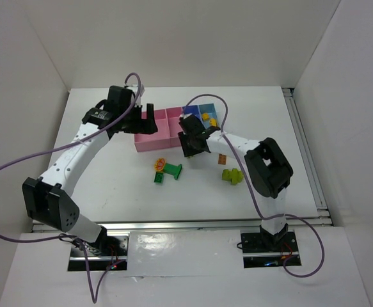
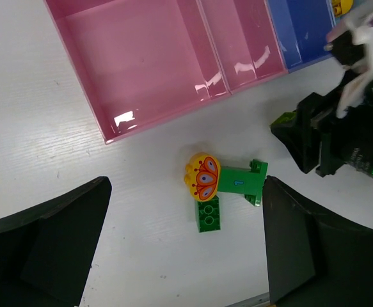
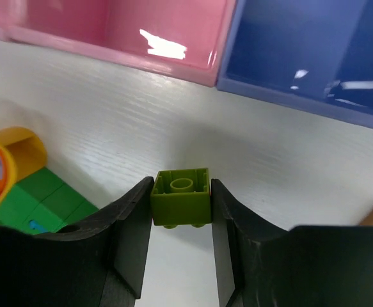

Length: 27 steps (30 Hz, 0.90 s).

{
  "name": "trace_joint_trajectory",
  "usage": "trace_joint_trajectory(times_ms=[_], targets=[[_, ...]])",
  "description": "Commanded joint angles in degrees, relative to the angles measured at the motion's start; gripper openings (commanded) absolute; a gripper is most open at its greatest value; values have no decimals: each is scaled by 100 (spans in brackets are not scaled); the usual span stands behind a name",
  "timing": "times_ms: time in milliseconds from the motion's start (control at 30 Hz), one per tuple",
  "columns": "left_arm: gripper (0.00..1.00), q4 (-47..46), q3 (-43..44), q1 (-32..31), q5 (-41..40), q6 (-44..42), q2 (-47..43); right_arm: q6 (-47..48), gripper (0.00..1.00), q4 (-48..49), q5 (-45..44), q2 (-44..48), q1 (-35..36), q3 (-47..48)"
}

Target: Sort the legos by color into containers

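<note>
1. Bench (image 1: 109, 182). A white, flat surface that carries every part listed below.

2. Containers (image 1: 149, 146). These form one joined row at the far middle of the bench. In order they are the wide pink bin (image 2: 141, 64), narrow pink bin (image 2: 240, 38), blue-purple bin (image 3: 301, 51) and light blue bin (image 1: 206, 107). Yellow bricks (image 1: 208, 118) lie in the light blue bin.

3. Left hand (image 1: 144, 120). The jaws are spread wide and hold nothing. It hangs above the wide pink bin, near the dark green group.

4. Right hand (image 3: 181, 192). The jaws are narrow and clamped on the lime brick (image 3: 180, 198). It sits in front of the wall shared by the narrow pink and blue-purple bins. The views do not show whether the brick is clear of the bench.

5. Loose legos.
- The dark green group (image 2: 237, 184) lies on the bench with a yellow-orange rounded piece (image 2: 203, 176) touching it.
- A lime cluster (image 1: 232, 174) lies near the right arm.
- An orange-brown brick (image 1: 222, 157) lies between that cluster and the right hand.

6. Handling, as judged from the views.
- The bricks should be light, rigid and not fragile.
- Their moulded faces are smooth and probably slippery.
- Grip two opposite flat side walls, as on the lime brick. Avoid the studs and corners, where a brick may twist out.
- Touching pieces may be pressed together and may lift as one. Check this before sorting them by colour.
</note>
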<state>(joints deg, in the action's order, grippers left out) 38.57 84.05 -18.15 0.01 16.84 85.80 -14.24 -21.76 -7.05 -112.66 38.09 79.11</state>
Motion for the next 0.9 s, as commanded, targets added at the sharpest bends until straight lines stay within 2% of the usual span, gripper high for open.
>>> trace_joint_trajectory(times_ms=[0, 67, 167, 333, 433, 467, 567, 633, 733, 867], targets=[[99, -51, 226, -22, -72, 135, 147, -193, 34, 40, -332, 903, -29, 87], [99, 53, 339, -74, 34, -14, 314, -245, 34, -30, -411, 957, -29, 253], [100, 169, 402, -74, -202, 283, 499, -298, 34, -30, -411, 878, -82, 683], [100, 169, 332, -22, -519, 750, 446, -299, 37, -328, -411, -114, -204, 2131], [100, 169, 191, -22, -695, 1005, 333, -299, 48, -276, -350, -703, -267, 2660], [100, 169, 191, -22, -695, 1058, 271, -299, 65, -276, -472, -844, -267, 3036], [100, 169, 77, -22, -748, 1111, 218, -351, 70, -679, -526, -1345, -319, 3828], [100, 169, 76, -22, -748, 1111, 148, -404, 71, -681, -639, -1198, -372, 3831], [100, 169, -47, -22, -810, 1111, 95, -404, 71, -154, -762, -461, -372, 2946], [100, 169, -178, -22, -749, 1058, 95, -807, 68, -231, -1149, 559, -425, 1446]])
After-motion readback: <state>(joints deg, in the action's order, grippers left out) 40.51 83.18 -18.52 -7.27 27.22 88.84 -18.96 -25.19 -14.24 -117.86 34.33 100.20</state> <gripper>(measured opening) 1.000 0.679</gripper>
